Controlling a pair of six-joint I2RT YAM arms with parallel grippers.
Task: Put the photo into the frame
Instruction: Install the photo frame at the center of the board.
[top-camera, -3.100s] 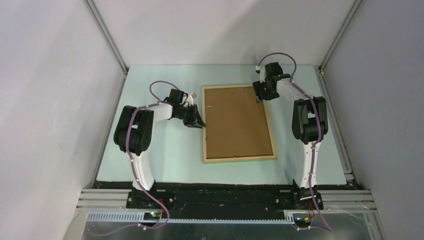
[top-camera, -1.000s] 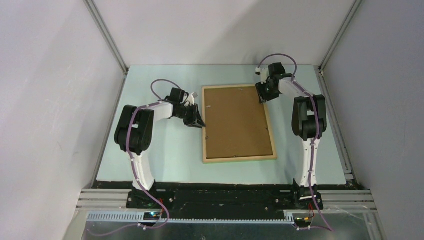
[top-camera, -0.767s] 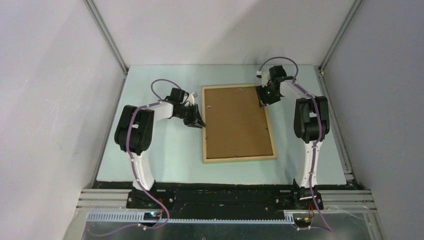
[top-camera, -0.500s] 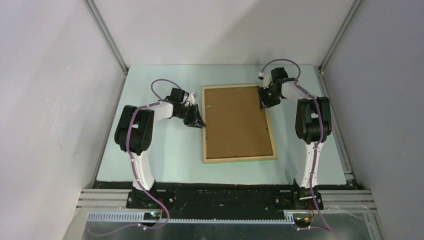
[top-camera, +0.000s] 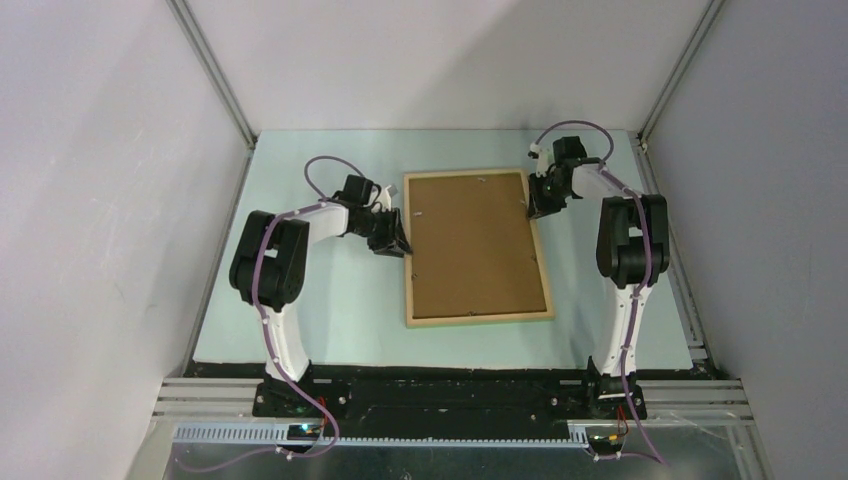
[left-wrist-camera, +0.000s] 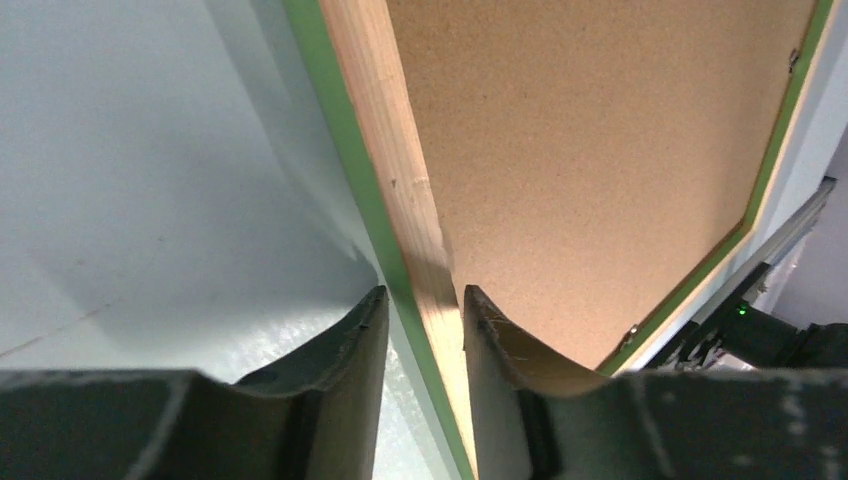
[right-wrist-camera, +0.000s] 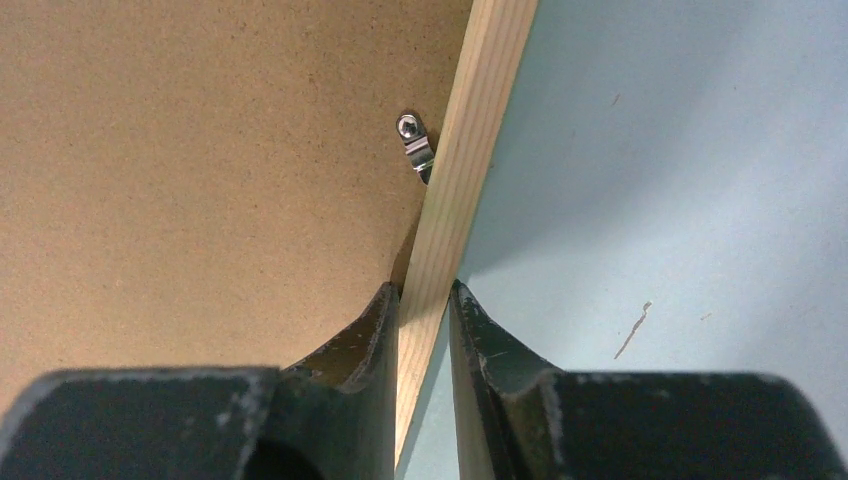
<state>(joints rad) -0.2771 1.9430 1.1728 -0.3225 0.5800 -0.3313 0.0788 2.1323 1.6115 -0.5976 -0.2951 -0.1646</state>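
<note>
The frame (top-camera: 478, 318) lies face down mid-table, pale wood back up, its green edge (left-wrist-camera: 330, 110) showing in the left wrist view. A brown backing board (top-camera: 472, 245) fills it. The photo is hidden. My left gripper (top-camera: 397, 243) straddles the left rail (left-wrist-camera: 385, 130); the jaws stand slightly open, with a sliver of table between the left finger and the green edge. My right gripper (top-camera: 535, 207) is shut on the right rail (right-wrist-camera: 480, 120) near the far corner, with both fingers pressed against the wood.
A small metal turn clip (right-wrist-camera: 415, 145) sits on the backing board just ahead of the right fingers. The pale green table mat (top-camera: 330, 310) ends at grey walls on three sides. Black arm bases line the near edge.
The right gripper slid from over the board's far right corner out to the right rail and closed on it. The left jaws widened a little; the left arm stayed put.
</note>
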